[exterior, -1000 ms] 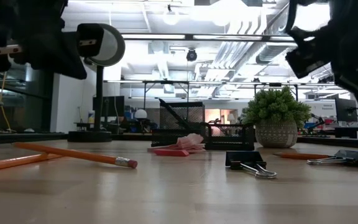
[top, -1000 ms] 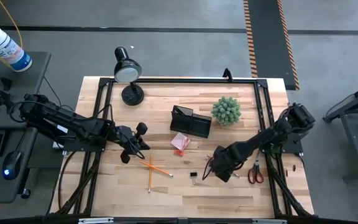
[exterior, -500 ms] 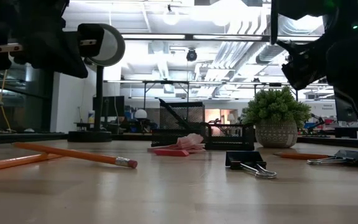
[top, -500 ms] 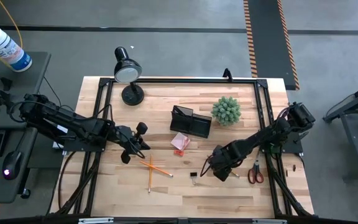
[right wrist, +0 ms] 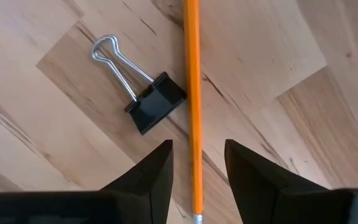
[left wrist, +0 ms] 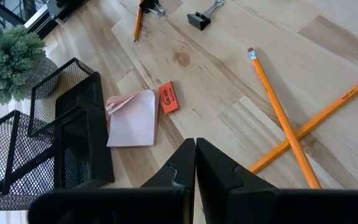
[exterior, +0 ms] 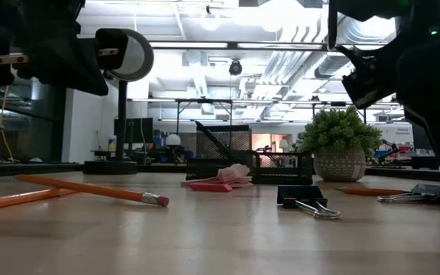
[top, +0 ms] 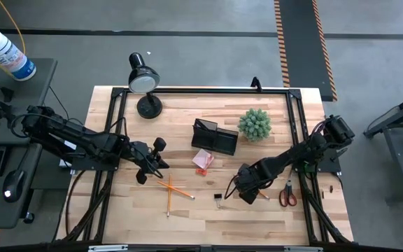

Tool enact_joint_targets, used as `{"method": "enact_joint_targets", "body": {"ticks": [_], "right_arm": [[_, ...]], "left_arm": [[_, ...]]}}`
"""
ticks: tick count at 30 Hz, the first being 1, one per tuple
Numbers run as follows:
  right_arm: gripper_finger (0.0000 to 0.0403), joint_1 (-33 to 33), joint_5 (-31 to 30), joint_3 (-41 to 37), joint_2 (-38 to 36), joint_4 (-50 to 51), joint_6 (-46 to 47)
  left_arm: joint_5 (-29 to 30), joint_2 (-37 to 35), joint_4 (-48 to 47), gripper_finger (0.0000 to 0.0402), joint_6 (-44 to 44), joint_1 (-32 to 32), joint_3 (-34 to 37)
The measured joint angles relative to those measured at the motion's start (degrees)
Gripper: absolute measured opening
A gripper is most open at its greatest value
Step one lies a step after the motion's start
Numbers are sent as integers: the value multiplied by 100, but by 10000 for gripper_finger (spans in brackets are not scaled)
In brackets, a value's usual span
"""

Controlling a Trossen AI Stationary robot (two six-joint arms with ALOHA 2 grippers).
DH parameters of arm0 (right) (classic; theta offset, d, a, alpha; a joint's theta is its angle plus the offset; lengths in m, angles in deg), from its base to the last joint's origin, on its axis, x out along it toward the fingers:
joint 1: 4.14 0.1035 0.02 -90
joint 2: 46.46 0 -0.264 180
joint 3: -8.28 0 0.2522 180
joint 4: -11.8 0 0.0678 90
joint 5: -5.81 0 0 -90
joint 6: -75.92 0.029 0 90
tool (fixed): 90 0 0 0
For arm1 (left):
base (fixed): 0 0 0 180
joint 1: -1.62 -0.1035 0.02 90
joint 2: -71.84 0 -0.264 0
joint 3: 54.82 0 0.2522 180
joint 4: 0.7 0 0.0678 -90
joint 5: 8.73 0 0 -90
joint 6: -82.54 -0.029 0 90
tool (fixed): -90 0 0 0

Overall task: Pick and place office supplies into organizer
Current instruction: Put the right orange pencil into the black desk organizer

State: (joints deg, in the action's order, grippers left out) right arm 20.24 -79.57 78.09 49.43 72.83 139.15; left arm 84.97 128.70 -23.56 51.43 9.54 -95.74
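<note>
My right gripper hangs open over the table's right middle, pointing down. An orange pencil lies on the wood in line with the gap between its fingers, and no touch shows. A black binder clip lies beside that pencil. Another clip lies near two crossed pencils. The pink sticky-note pad lies in front of the black mesh organizer. Red-handled scissors lie at the right. My left gripper is shut and empty, held above the table's left middle.
A green plant ball stands right of the organizer. A black desk lamp stands at the far left. A small orange-red flat piece lies beside the pad. Bare wood spreads along the near edge.
My right arm has edged a little toward the table's left and its wrist has tipped slightly, over the pencil and clip. Nothing on the table has moved.
</note>
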Motion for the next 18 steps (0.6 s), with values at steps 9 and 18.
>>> {"method": "enact_joint_targets", "body": {"ticks": [9, 18], "right_arm": [[137, 0, 9, 0, 8, 6, 69], [137, 187, 479, 2, 92, 89, 260]], "left_arm": [[2, 0, 2, 3, -34, 0, 0], [2, 0, 2, 3, -34, 0, 0]]}}
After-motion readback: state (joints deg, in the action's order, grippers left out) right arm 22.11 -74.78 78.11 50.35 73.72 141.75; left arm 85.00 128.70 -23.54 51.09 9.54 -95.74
